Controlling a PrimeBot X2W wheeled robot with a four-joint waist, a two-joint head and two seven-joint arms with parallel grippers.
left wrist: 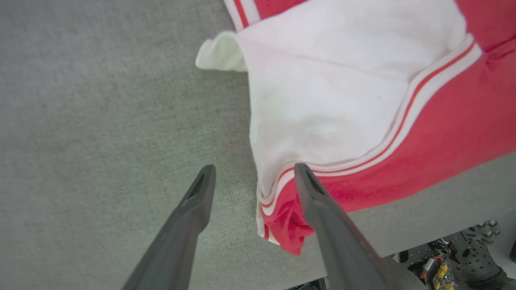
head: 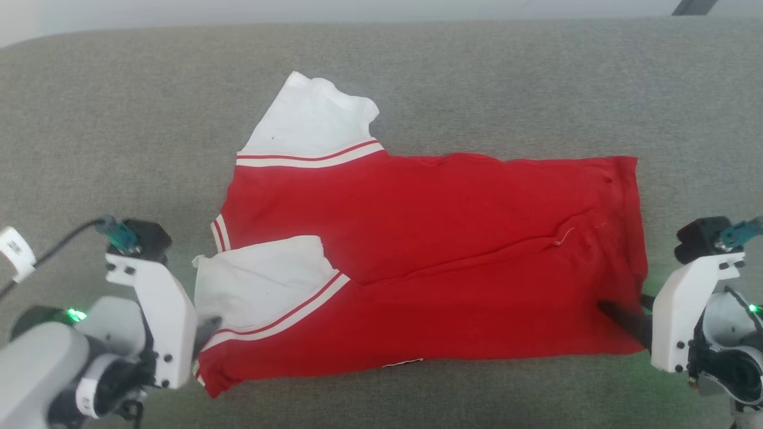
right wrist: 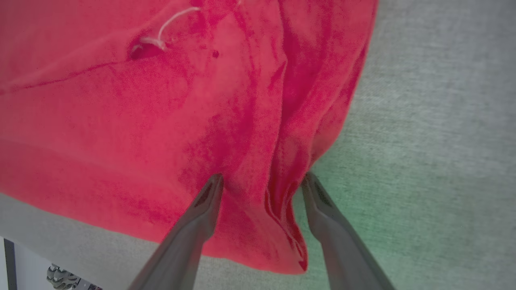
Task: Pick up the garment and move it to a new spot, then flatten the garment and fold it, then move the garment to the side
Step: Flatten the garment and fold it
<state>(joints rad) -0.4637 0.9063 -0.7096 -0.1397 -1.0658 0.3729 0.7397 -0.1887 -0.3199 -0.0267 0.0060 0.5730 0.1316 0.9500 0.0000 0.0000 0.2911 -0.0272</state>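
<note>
Folds run lengthwise through the garment (head: 429, 256), which lies as a long red band on the grey cloth surface (head: 119, 119); in the head view its neck end points to the robot's left and its hem to the right. One white sleeve (head: 310, 119) sticks out on the far side; the other (head: 262, 280) is laid over the red body on the near side, each edged with striped trim (head: 310, 156).

The left gripper (left wrist: 252, 169) sits at the near left corner of the garment, jaws wide apart and gripping nothing. In the left wrist view one finger (left wrist: 193, 209) hangs over bare grey cloth; the other crosses the bunched, striped corner.

The right gripper (right wrist: 263, 176) is at the near right corner by the hem, jaws likewise spread. A raised ridge of red cloth stands between its fingers, unpinched; one finger lies over the red fabric, the other at its edge beside the grey surface. A loose white thread (right wrist: 169, 24) curls from a small pucker in the red cloth beyond it.
</note>
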